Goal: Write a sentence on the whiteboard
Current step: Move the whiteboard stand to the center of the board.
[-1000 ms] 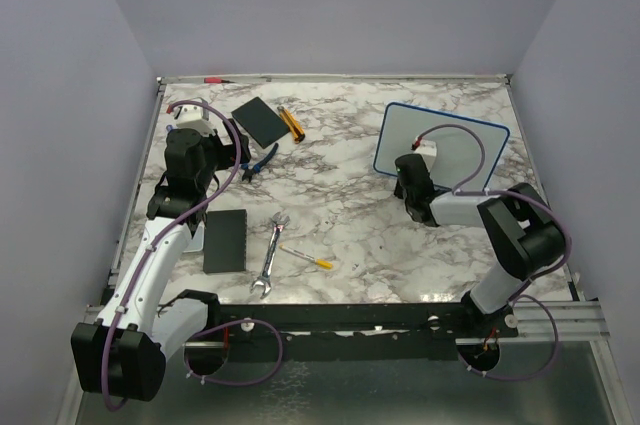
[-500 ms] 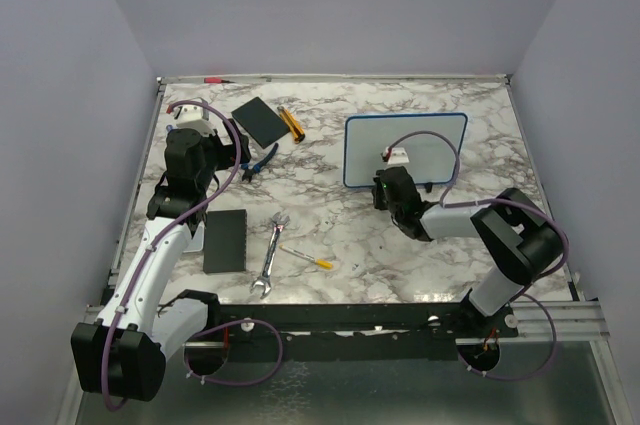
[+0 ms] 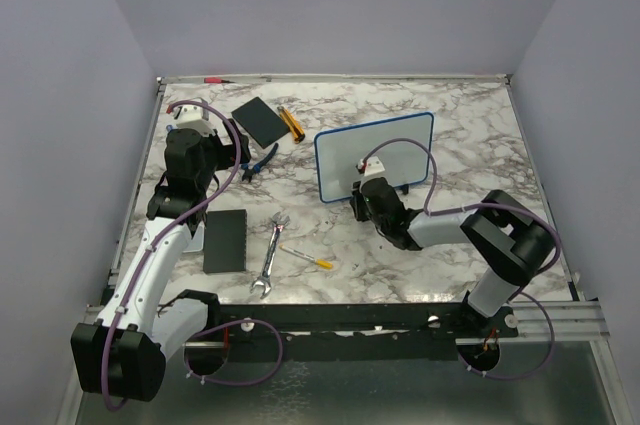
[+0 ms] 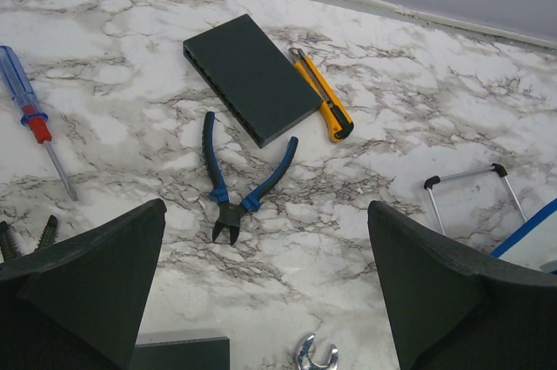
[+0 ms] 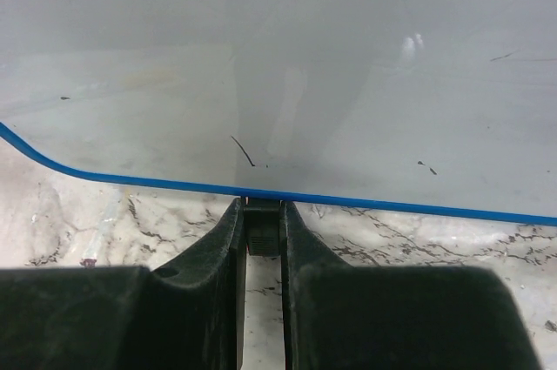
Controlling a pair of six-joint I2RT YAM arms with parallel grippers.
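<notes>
The whiteboard (image 3: pixel 375 150), white with a thin blue frame, stands tilted near the table's middle. My right gripper (image 3: pixel 360 185) is at its lower edge. In the right wrist view the board's face (image 5: pixel 305 65) fills the top. There my right gripper (image 5: pixel 261 213) is shut on a small black foot (image 5: pixel 261 232) just under the blue frame. The sentence cannot be made out; the face shows only a short dark stroke (image 5: pixel 242 151) and a few specks. My left gripper (image 3: pixel 232 152) hangs wide open over the left side, with nothing between its fingers (image 4: pixel 87 283).
Blue-handled pliers (image 4: pixel 244 178), a black pad (image 4: pixel 248 78) and a yellow utility knife (image 4: pixel 320 96) lie below the left gripper. A red-and-blue screwdriver (image 4: pixel 35 117) is further left. A second black pad (image 3: pixel 225 240), a wrench (image 3: pixel 270 255) and a small yellow tool (image 3: pixel 308 259) lie nearer the front.
My right gripper has dragged the whiteboard leftwards, from the right side towards the table's middle. The left arm has not moved.
</notes>
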